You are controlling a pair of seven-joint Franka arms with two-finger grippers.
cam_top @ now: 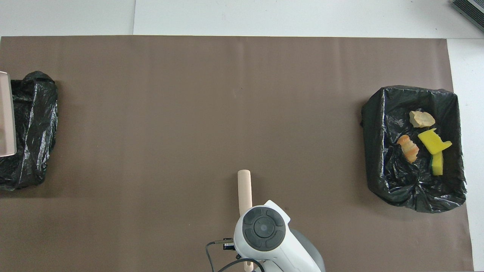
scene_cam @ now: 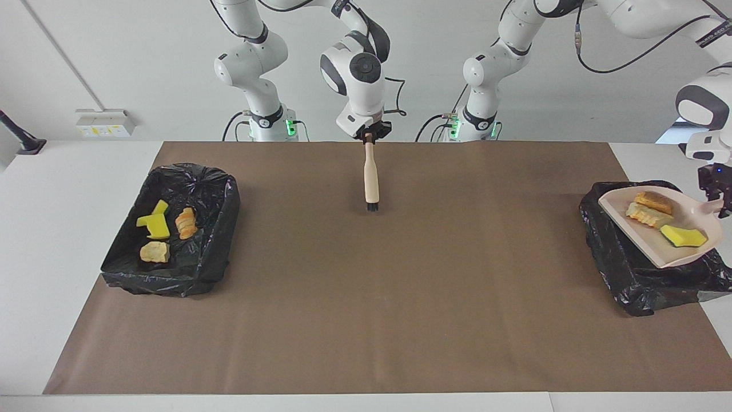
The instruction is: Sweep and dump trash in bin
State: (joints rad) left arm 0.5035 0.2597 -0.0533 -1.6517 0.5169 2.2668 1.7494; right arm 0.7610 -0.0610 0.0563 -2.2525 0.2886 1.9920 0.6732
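Facing view: a white table (scene_cam: 86, 229) carries a brown paper mat (scene_cam: 366, 297) that covers most of its top. The room has a plain white wall (scene_cam: 114, 57). On it, at 9 o'clock, sits a small white socket box (scene_cam: 104, 121) with yellowish labels too small to read.

At 9 o'clock on the mat, a bin lined with a black bag (scene_cam: 197, 274) holds 4 pieces of trash (scene_cam: 155, 228): 2 yellow sponge bits, an orange-brown piece and a pale lump. At 3 o'clock stands a second black-bagged bin (scene_cam: 629, 280). The left gripper (scene_cam: 716, 201) is clamped on the handle of the pale pink dustpan (scene_cam: 646, 243) and holds it in the air over this bin. In the pan lie 3 more pieces: an orange-brown chunk (scene_cam: 653, 201), a pale chunk (scene_cam: 643, 214) and a green-edged yellow sponge (scene_cam: 683, 236).

At 12 o'clock the right gripper (scene_cam: 372, 133) is closed on the top of the beige-handled brush (scene_cam: 372, 174). The brush hangs bristles down over the middle of the mat's back edge.

Overhead view: the mat fills the picture, with a strip of white table at 12 o'clock. Only the dustpan's edge shows, at 9 o'clock over the bag there. The bin at 3 o'clock shows its 4 pieces. At 6 o'clock the brush handle sticks out from under the right arm's wrist (cam_top: 262, 228), which hides its fingers. No brand name or writing is legible in either view.
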